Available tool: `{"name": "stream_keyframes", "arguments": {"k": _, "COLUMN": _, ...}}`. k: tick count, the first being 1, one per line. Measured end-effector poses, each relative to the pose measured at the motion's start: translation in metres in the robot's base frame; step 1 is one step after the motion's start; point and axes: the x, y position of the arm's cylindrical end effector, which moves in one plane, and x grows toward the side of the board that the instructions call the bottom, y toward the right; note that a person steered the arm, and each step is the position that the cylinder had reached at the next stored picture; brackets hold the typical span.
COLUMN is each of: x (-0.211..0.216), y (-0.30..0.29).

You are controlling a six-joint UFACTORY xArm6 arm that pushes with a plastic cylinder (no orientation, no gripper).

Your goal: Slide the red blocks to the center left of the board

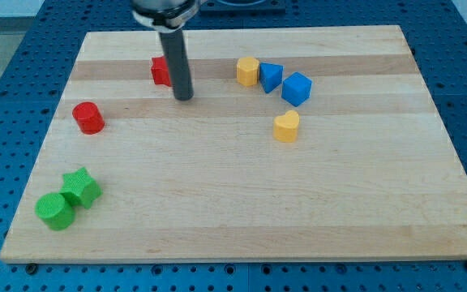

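Ideally my tip [183,97], a bare rod with no pincer to open or close, touching the half-hidden red block [160,71] on its right, should push it down-left across the wooden board [242,203] toward the red cylinder [88,118].

Green [55,211], yellow [286,126], blue blocks [296,88] (scattered)

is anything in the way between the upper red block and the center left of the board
Nothing visible blocks it. My tip sits at the right side of the upper red block, so a push toward the view's left is open. The red cylinder already lies near the left edge, slightly below that path. The green blocks are well below it.
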Motion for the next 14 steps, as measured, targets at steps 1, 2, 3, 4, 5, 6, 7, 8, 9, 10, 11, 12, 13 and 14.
{"name": "stream_keyframes", "arguments": {"k": 1, "x": -0.030, "y": 0.012}}
{"name": "stream_keyframes", "arguments": {"k": 2, "x": -0.053, "y": 0.012}}
{"name": "stream_keyframes", "arguments": {"k": 3, "x": -0.062, "y": 0.007}}
{"name": "stream_keyframes", "arguments": {"k": 4, "x": -0.062, "y": -0.005}}
{"name": "stream_keyframes", "arguments": {"k": 5, "x": -0.062, "y": -0.021}}
{"name": "stream_keyframes", "arguments": {"k": 6, "x": -0.060, "y": -0.041}}
{"name": "stream_keyframes", "arguments": {"k": 7, "x": -0.053, "y": -0.051}}
{"name": "stream_keyframes", "arguments": {"k": 8, "x": -0.042, "y": -0.051}}
{"name": "stream_keyframes", "arguments": {"k": 9, "x": -0.031, "y": -0.051}}
{"name": "stream_keyframes", "arguments": {"k": 10, "x": -0.022, "y": -0.051}}
{"name": "stream_keyframes", "arguments": {"k": 11, "x": -0.013, "y": -0.057}}
{"name": "stream_keyframes", "arguments": {"k": 12, "x": -0.010, "y": -0.069}}
{"name": "stream_keyframes", "arguments": {"k": 13, "x": -0.010, "y": -0.077}}
{"name": "stream_keyframes", "arguments": {"k": 14, "x": -0.018, "y": -0.077}}
